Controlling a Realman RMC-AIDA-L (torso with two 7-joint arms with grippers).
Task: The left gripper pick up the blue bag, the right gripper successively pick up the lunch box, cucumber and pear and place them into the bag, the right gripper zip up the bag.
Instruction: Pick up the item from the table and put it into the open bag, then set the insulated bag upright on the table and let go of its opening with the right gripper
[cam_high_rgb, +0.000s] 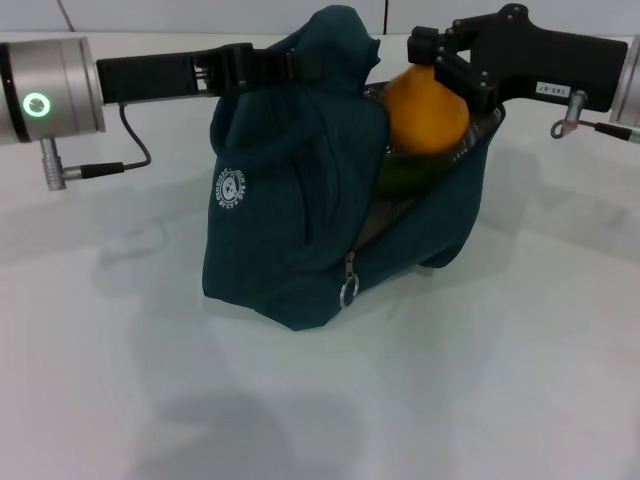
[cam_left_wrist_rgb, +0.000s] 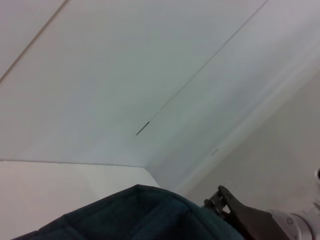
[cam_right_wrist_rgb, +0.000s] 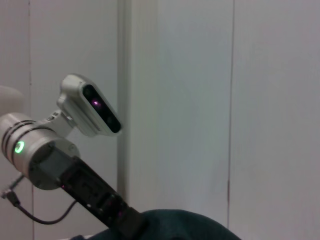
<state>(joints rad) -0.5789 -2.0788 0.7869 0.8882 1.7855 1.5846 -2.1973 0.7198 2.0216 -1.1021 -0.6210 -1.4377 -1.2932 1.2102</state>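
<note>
In the head view the blue bag (cam_high_rgb: 290, 200) stands on the white table, and my left gripper (cam_high_rgb: 300, 66) is shut on the fabric at its top, holding it up. The bag's mouth faces the right side. A yellow-orange pear (cam_high_rgb: 425, 112) sits in that mouth, with my right gripper (cam_high_rgb: 440, 62) closed on its top. Under the pear a strip of green cucumber (cam_high_rgb: 410, 172) shows inside the bag. The lunch box is hidden. Bag fabric (cam_left_wrist_rgb: 140, 215) fills the lower edge of the left wrist view, and also shows in the right wrist view (cam_right_wrist_rgb: 185, 226).
The zipper's ring pull (cam_high_rgb: 348, 292) hangs at the low front end of the open zip. White table (cam_high_rgb: 300, 400) surrounds the bag. The right wrist view shows the left arm and its wrist camera (cam_right_wrist_rgb: 90, 110) before a white wall.
</note>
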